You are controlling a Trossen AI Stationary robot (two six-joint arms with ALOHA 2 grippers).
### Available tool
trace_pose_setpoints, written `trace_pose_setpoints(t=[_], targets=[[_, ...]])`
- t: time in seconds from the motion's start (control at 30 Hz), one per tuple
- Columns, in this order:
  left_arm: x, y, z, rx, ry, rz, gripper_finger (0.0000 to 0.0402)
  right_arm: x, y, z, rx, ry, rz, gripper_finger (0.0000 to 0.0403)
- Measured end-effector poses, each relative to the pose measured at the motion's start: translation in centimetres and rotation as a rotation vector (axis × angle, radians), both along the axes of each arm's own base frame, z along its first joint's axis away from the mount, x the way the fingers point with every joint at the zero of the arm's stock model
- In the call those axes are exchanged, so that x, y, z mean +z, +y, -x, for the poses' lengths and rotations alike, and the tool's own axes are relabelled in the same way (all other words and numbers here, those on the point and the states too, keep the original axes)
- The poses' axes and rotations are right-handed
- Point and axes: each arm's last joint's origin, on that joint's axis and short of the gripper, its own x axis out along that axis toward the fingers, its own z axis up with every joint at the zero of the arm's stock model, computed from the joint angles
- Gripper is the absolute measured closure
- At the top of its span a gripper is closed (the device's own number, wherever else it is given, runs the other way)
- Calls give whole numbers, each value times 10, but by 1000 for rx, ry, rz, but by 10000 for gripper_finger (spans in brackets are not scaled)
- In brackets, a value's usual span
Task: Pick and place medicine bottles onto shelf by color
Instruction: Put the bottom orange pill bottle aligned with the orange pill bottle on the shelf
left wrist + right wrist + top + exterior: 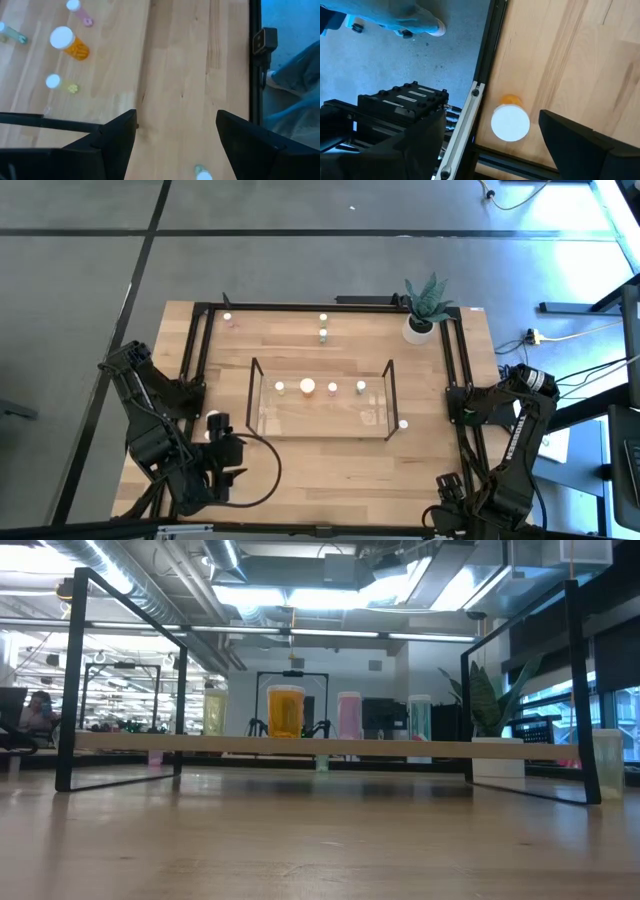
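Overhead layout. The clear shelf [320,402] sits at the centre of the wooden surface [300,350]; four medicine bottles [307,387] stand in a row inside it, and two more [323,332] stand at 12 o'clock. Left tool [222,442] (7 o'clock, jaws spread wide, holding nothing). Right tool [490,145] (4 o'clock, fully spread, empty) hangs above an orange bottle [510,120].

No readable text anywhere except on the right arm, no labels legible on the medicine bottles [307,387], nothing printed on the shelf [320,402], no markings or numbers to make out on the wooden table [300,470]
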Motion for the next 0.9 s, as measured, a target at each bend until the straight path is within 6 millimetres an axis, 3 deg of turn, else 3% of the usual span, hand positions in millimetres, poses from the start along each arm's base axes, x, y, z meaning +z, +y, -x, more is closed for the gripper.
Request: trace_pose_setpoints(t=[0.27, 0.57, 0.9], targets=[[-1, -2, 2, -37, 80, 57, 134, 0, 1, 0, 0, -4, -9, 82], [-1, -2, 1, -36, 57, 50, 134, 1, 2, -1, 1, -10, -21, 82], [9, -22, -8, -302, -99, 46, 134, -2, 9, 12, 0, -56, 4, 82]])
